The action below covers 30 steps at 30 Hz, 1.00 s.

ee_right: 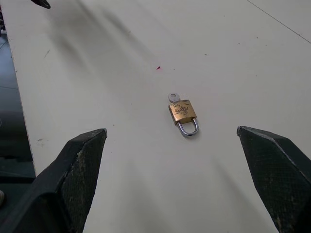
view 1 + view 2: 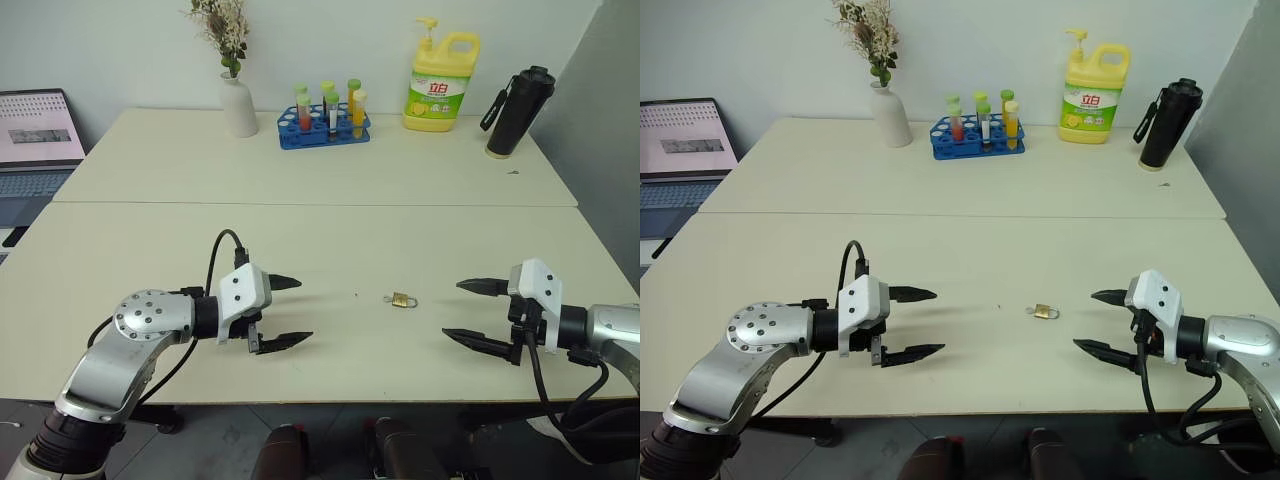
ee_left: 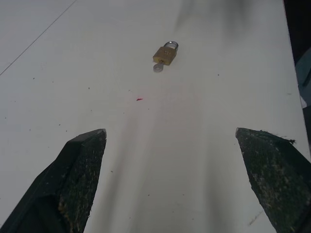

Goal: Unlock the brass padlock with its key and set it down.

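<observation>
Brass padlock (image 2: 401, 299) lying flat between both grippers | key (image 1: 173, 96) sticking out toward left gripper (image 2: 282, 313) | right gripper (image 2: 475, 311) sitting nearer | both gaping wide, holding nothing

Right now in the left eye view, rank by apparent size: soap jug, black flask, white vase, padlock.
1. soap jug
2. black flask, though it looks close to the jug
3. white vase
4. padlock, smallest despite lying nearest

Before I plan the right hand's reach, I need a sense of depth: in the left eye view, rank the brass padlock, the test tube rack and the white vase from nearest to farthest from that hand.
1. brass padlock, on the near table between the hands, just off the right hand.
2. test tube rack, far table, centre.
3. white vase, left of the rack.
</observation>
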Tool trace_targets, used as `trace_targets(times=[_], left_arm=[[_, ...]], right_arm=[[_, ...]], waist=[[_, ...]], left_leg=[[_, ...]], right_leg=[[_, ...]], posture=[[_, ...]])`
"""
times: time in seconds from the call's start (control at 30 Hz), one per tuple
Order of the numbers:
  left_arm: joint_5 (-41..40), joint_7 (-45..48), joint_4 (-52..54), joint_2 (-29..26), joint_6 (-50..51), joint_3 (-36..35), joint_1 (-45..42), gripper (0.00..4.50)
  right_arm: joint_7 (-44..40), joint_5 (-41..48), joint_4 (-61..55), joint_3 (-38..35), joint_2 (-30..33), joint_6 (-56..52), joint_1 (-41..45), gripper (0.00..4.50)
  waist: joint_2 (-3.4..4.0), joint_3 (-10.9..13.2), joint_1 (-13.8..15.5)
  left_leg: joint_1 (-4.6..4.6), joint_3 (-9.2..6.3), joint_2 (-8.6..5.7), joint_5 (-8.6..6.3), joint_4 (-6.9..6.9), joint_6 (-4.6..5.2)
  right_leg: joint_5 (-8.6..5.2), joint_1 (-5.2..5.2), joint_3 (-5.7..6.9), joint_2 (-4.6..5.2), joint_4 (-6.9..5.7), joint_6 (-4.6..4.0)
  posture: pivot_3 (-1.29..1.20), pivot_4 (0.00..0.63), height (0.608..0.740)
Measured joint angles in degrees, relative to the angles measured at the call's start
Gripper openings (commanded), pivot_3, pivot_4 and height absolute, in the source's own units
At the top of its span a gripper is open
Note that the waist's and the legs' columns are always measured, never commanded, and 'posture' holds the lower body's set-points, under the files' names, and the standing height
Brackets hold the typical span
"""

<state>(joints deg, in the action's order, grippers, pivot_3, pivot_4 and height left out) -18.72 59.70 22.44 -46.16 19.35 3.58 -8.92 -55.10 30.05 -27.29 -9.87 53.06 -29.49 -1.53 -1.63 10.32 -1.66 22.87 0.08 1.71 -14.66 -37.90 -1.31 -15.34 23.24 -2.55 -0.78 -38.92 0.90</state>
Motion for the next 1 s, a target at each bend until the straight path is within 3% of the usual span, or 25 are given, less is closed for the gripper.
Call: trace_targets(times=[0.13,0.3,0.6,0.73,1.0], left_arm=[[-0.6,1.1,2.0,-1.1,2.8,1.2,-0.3,4.47],[-0.3,3.3,3.9,-2.1,3.6,3.7,-3.6,4.47],[-0.2,5.0,4.3,-2.0,3.8,5.6,-6.1,4.47],[0.3,5.0,4.3,-1.8,3.3,6.5,-5.9,4.47],[0.9,4.7,4.5,-1.8,2.6,7.0,-5.0,4.47]], right_arm=[[0.4,-1.8,0.1,1.8,-0.4,0.1,1.0,4.5],[2.0,-5.0,2.4,10.5,-3.9,-2.1,9.5,4.5],[-0.1,-14.3,17.3,23.9,-8.9,0.2,22.2,4.5],[-0.4,-17.4,25.2,26.3,-13.8,2.7,27.1,4.5],[-2.5,-20.2,30.2,27.6,-15.0,5.3,27.9,4.5]], waist=[[0.0,0.0,0.0],[0.01,0.0,-0.2],[-0.01,0.0,-0.1],[-0.01,0.0,-0.1],[-0.01,0.0,0.0]], left_leg=[[0.0,0.0,0.02,0.0,0.0,0.0],[-0.05,0.01,0.02,0.0,-0.02,0.0],[0.02,0.03,-0.02,0.0,-0.02,0.0],[0.0,0.03,0.0,0.0,-0.02,0.0],[0.02,0.0,-0.01,0.0,-0.03,0.01]], right_leg=[[0.0,0.0,0.0,0.0,0.0,0.0],[0.0,0.0,0.0,-0.08,-0.05,0.0],[0.0,0.05,0.01,-0.06,-0.02,-0.01],[0.0,0.06,0.01,-0.09,-0.07,-0.02],[0.0,0.05,0.01,-0.04,-0.06,-0.03]], posture=[[0.0,0.15,0.74],[0.0,0.15,0.74],[0.0,0.15,0.74],[0.0,0.15,0.74],[0.0,0.15,0.74]])
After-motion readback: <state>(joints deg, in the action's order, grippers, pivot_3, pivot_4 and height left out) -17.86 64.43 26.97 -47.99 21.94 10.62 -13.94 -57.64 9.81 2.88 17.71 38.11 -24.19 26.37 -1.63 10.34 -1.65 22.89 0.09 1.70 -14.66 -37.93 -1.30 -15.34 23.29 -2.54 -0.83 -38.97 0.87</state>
